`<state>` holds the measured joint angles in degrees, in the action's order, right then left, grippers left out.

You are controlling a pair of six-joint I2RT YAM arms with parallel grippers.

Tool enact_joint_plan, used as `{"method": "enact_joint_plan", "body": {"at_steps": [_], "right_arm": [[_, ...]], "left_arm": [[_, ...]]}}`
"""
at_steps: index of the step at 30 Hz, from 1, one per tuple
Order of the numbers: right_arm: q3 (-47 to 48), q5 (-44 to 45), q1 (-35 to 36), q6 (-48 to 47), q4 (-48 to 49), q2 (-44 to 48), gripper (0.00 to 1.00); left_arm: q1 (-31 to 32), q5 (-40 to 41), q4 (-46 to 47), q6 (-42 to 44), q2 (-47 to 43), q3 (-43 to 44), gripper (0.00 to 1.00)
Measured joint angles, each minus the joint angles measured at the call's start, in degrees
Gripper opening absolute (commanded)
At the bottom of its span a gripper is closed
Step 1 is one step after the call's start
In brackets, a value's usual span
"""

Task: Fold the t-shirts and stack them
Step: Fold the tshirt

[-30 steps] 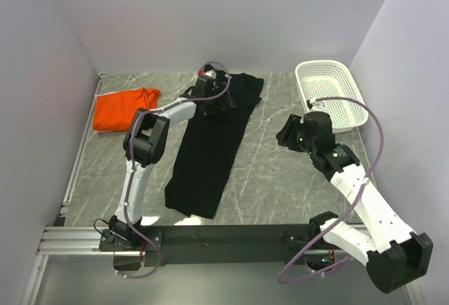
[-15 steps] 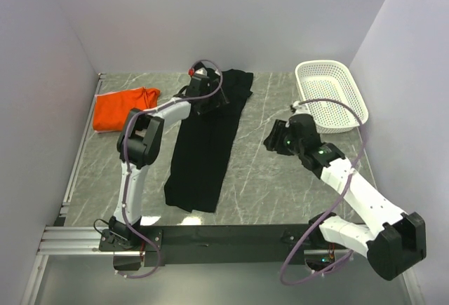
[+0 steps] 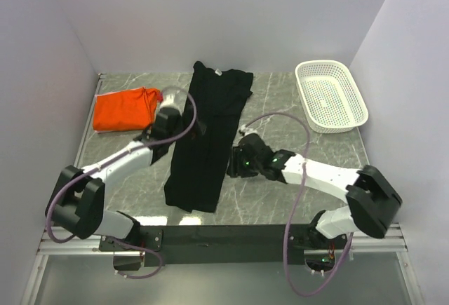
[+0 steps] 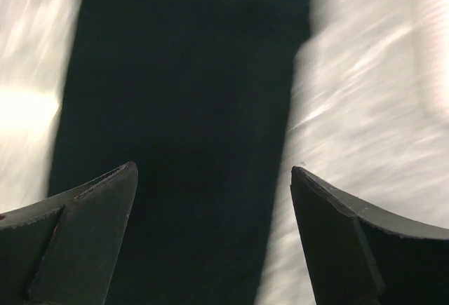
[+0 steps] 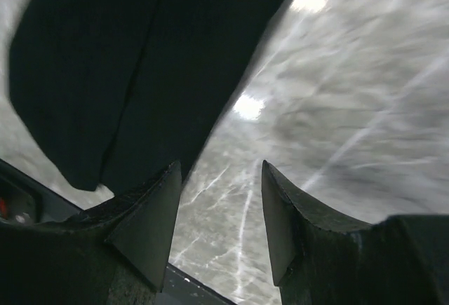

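The black t-shirt [image 3: 209, 133] lies folded in a long narrow strip running from the far middle of the table toward the near edge. The orange t-shirt [image 3: 125, 109] lies folded at the far left. My left gripper [image 3: 193, 127] hovers over the black strip's left edge, open and empty. In the left wrist view the black t-shirt [image 4: 189, 95] fills the space between the wide-spread fingers of my left gripper [image 4: 212, 172]. My right gripper [image 3: 233, 164] sits low at the strip's right edge. In the right wrist view my right gripper [image 5: 220, 168] is open over bare marble, with the black t-shirt [image 5: 140, 59] just left.
A white mesh basket [image 3: 359, 102] stands at the far right. The marble tabletop [image 3: 295, 130] spreads between it and the shirt. A dark rail [image 3: 224, 235] with the arm bases runs along the near edge. White walls close in the left and far sides.
My left gripper drew back from the shirt's far end to its left edge at mid-length. My right arm swung left and down to the shirt's right edge. The shirt's far end now lies uncovered.
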<state>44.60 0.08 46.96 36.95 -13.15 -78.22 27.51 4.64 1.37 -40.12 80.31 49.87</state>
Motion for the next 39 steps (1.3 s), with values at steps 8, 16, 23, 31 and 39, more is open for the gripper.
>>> {"method": "enact_joint_plan", "body": {"at_steps": [8, 16, 23, 31, 39], "right_arm": [[3.4, 0.4, 5.8, 2.6, 1.6, -12.4, 0.56], [7.0, 0.6, 7.6, 3.5, 2.4, -17.4, 0.55], [8.2, 1.0, 8.0, 3.7, 2.4, -18.4, 0.40], [9.2, 1.9, 8.0, 4.1, 1.8, -20.3, 0.03], [9.4, 6.1, 8.0, 4.1, -3.7, -18.6, 0.00]], "left_arm": [[0.0, 4.0, -4.9, -2.5, -4.5, -17.0, 0.99], [0.0, 5.8, -5.1, -3.6, -7.5, -18.2, 0.99], [0.0, 6.0, -5.3, -4.6, -9.4, -21.7, 0.99], [0.5, 3.7, -3.3, -5.5, -11.8, -24.4, 0.99], [6.4, 0.8, -1.6, -9.7, -15.1, -27.2, 0.99]]}}
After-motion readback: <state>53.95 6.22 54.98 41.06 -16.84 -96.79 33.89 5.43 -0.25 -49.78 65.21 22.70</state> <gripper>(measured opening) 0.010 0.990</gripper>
